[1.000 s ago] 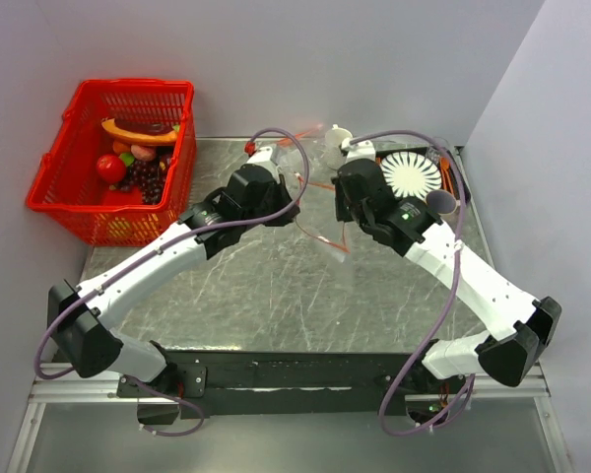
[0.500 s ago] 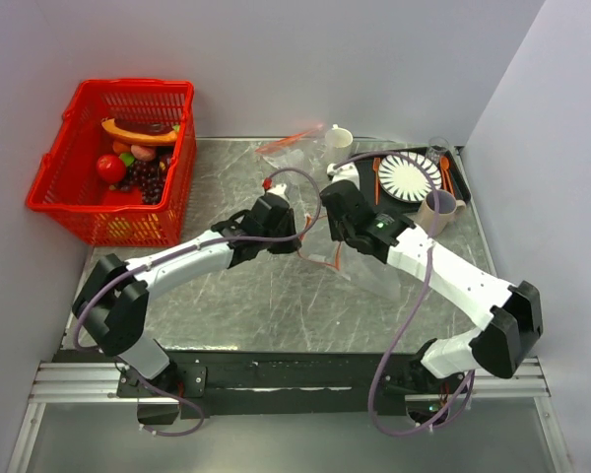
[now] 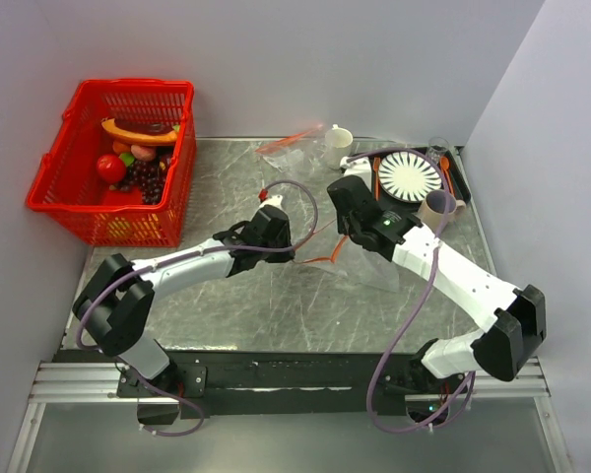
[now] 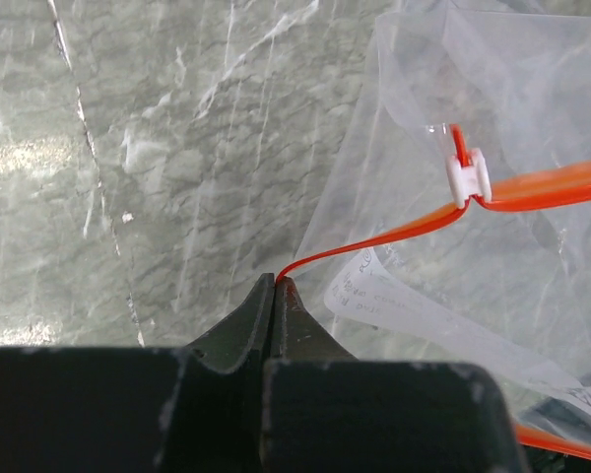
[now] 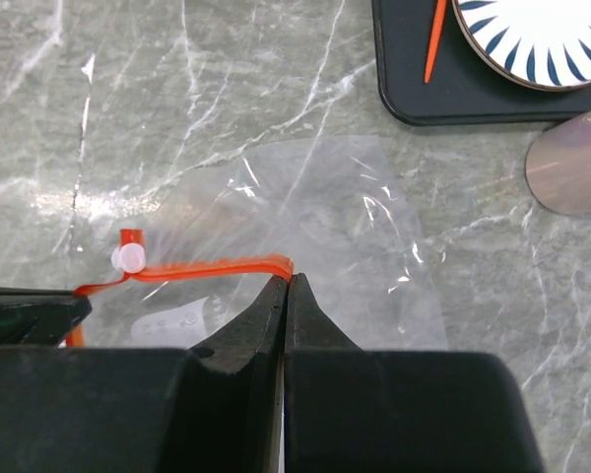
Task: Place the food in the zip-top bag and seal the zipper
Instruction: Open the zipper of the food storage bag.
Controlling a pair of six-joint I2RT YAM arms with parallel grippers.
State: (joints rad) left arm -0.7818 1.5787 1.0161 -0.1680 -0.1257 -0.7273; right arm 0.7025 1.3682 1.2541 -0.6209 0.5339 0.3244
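Basket: a red basket [image 3: 49,187] stands at the far left edge of the marbled table [image 3: 256,310], close beside the left arm.
Food: the red round fruit [image 3: 110,168], the dark grape bunch [image 3: 148,179] and the orange-brown curved piece [image 3: 136,132] all lie inside the basket.
Left gripper [image 4: 276,284]: the jaws are pressed together, pinching the left end of the zipper.
Zipper [image 4: 374,241]: an orange-red strip stretched from the left jaws across to the right jaws. A white slider [image 4: 468,177] sits on it between the two grips.
Zip-top bag [image 3: 374,271]: clear and crinkled, at mid-table between the two wrists. A white printed slip shows through the plastic. Its body seems to rest on the table, though the overhead view is too coarse to be sure.
Right gripper [image 5: 286,281]: the jaws are clamped on a folded bend of the zipper, at the top edge of the bag.
Tray: a black tray [image 5: 414,99] sits in the far right corner, bearing a blue-striped plate [image 5: 542,34] and orange cutlery [image 5: 435,39].
Cup: a tan cup [image 5: 571,168] stands just beside the tray's near edge.
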